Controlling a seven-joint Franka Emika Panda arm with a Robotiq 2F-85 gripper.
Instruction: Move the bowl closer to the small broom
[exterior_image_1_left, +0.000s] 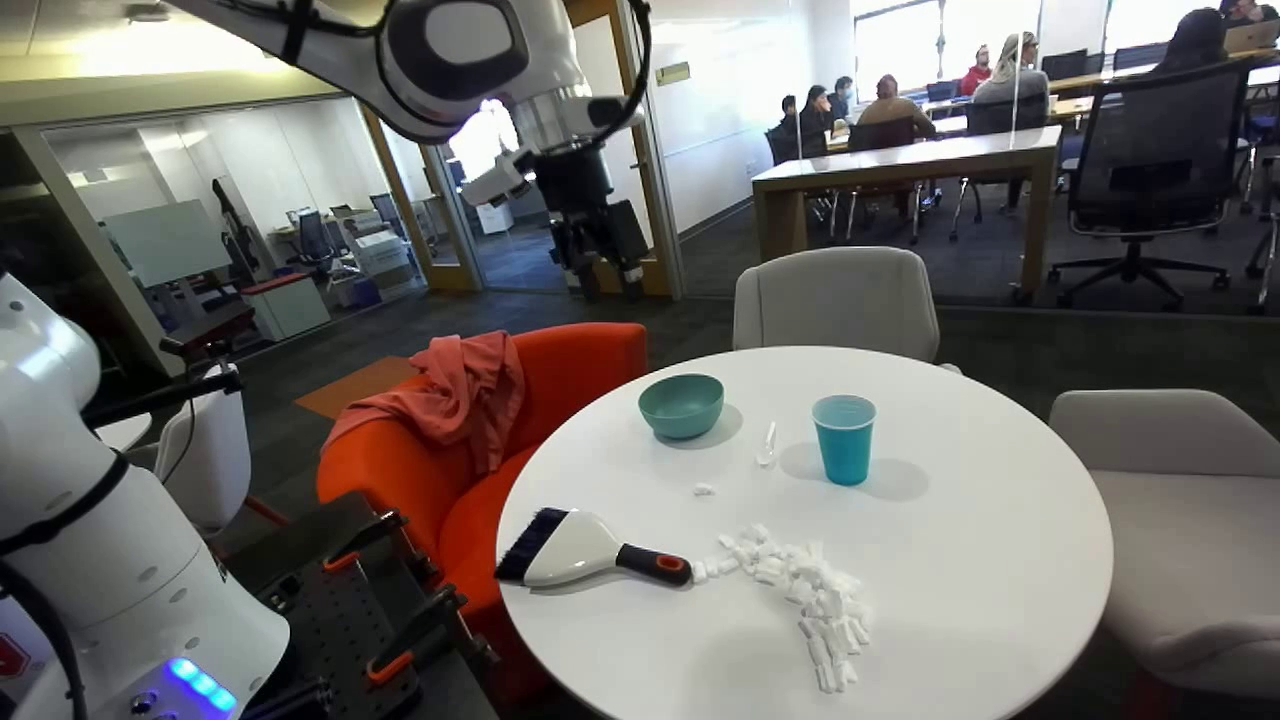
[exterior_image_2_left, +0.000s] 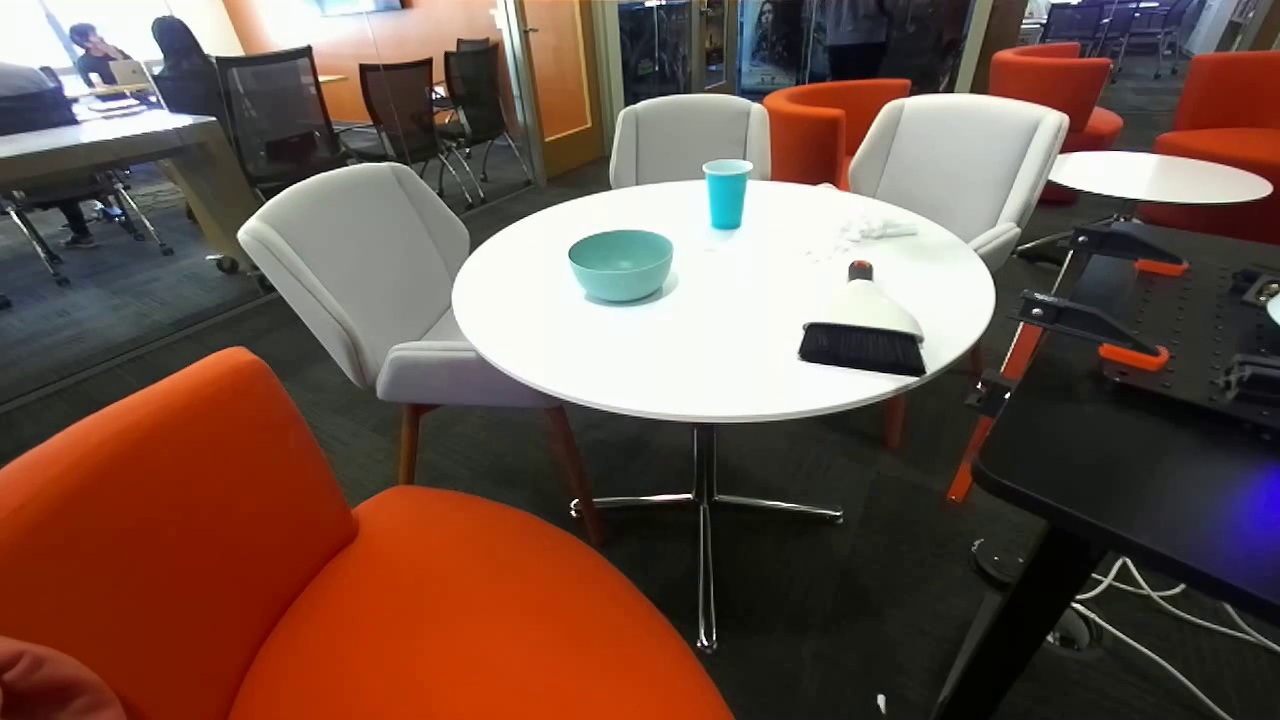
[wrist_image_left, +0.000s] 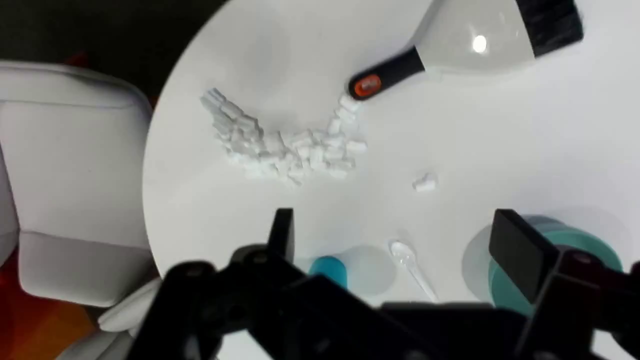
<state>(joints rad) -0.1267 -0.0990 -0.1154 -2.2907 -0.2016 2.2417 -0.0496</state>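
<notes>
The teal bowl sits upright on the round white table, near its rim. The bowl also shows in an exterior view and partly in the wrist view, where a finger covers part of it. The small broom, with white head, dark bristles and black handle, lies flat on the table apart from the bowl. It also shows in an exterior view and in the wrist view. My gripper hangs high above the table. In the wrist view its fingers are wide apart with nothing between them.
A blue cup and a clear plastic spoon are near the bowl. A pile of small white pieces lies by the broom handle, with a stray piece apart. Chairs, including an orange one, surround the table.
</notes>
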